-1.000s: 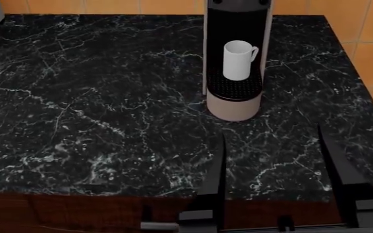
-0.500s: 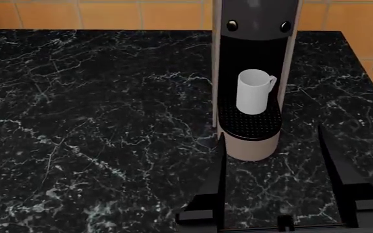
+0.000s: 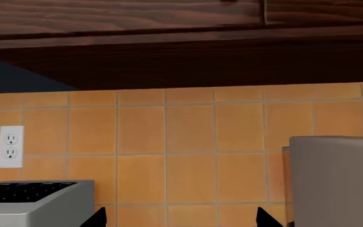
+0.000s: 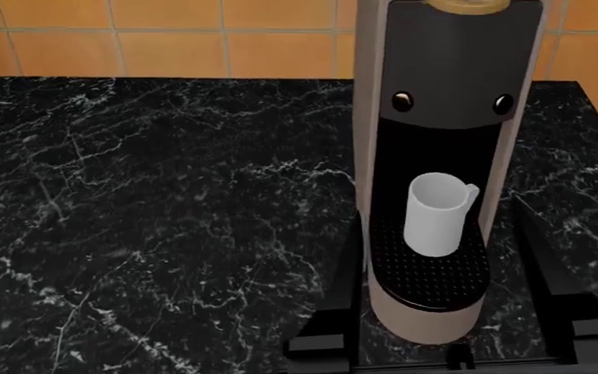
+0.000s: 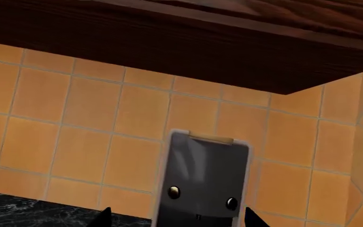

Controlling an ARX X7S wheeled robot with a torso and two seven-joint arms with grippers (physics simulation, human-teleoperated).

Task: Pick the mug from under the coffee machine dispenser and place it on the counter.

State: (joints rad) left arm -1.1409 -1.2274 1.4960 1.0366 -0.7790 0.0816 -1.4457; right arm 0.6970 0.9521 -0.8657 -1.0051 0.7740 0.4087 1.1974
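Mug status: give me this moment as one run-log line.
mug: upright on drip tray, handle toward right arm | coffee machine dispenser: above mug | counter: mug not yet placed | both arms: clear of mug

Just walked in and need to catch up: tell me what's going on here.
Nothing is being handled yet. The white mug stands upright on the perforated drip tray inside the coffee machine dispenser, handle toward the right of the head view. The black marble counter lies around the machine. Both arms are held low at the near edge, and each wrist view shows two dark fingertips set apart, so the left gripper and right gripper look open, holding nothing.
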